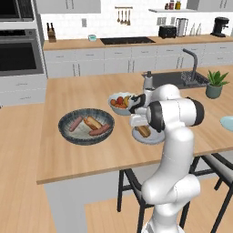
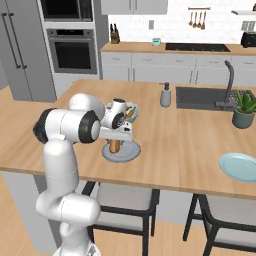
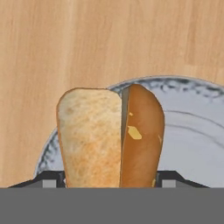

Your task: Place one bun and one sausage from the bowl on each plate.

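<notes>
Your gripper has its jaws set apart around a split bun, one dark fingertip showing on each side of it, so you are holding the bun. It hangs over the near plate, close above its pale surface; from the right base view the bun lies flat on or just over that plate. You are on the placing step for the first bun. Next, lower until it rests, then spread the jaws and lift straight off. The bowl sits to the left with two sausages and another bun inside. The second plate lies bare, well apart to the right.
</notes>
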Motion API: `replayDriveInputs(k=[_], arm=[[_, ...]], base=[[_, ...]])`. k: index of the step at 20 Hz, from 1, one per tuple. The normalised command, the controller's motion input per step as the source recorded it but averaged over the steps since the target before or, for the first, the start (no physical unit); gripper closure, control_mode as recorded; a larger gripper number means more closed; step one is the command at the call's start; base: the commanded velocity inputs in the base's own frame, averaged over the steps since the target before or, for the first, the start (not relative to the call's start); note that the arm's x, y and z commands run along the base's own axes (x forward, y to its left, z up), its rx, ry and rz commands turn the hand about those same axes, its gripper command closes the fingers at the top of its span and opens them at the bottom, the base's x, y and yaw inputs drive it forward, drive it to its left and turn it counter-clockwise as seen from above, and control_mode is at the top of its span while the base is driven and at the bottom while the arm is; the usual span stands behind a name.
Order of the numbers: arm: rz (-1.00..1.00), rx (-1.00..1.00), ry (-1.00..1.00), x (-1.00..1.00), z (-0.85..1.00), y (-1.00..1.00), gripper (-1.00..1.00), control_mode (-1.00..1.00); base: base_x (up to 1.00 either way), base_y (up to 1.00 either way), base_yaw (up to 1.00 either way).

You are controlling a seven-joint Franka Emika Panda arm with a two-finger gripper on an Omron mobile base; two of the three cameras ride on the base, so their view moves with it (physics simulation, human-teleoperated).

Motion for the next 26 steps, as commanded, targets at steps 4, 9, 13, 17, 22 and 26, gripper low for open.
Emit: replayDriveInputs(k=[4, 9, 13, 17, 22, 26], arm=[[0.00, 0.00, 0.00, 0.08, -0.13, 0.00, -1.00, -1.00], [0.00, 0.00, 0.00, 0.00, 0.00, 0.00, -1.00, -1.00], [0.00, 0.00, 0.00, -0.04, 0.00, 0.00, -1.00, -1.00], [-0.03, 0.00, 0.00, -0.18, 0.03, 0.00, -1.00, -1.00], [-0.05, 0.00, -0.04, -0.20, 0.08, 0.00, -1.00, -1.00], [-0.02, 0.00, -0.08, -0.29, 0.27, 0.00, -1.00, -1.00]], base=[[0.00, 0.00, 0.00], [0.00, 0.00, 0.00], [0.00, 0.00, 0.00], [0.00, 0.00, 0.00], [0.00, 0.00, 0.00], [0.00, 0.00, 0.00]])
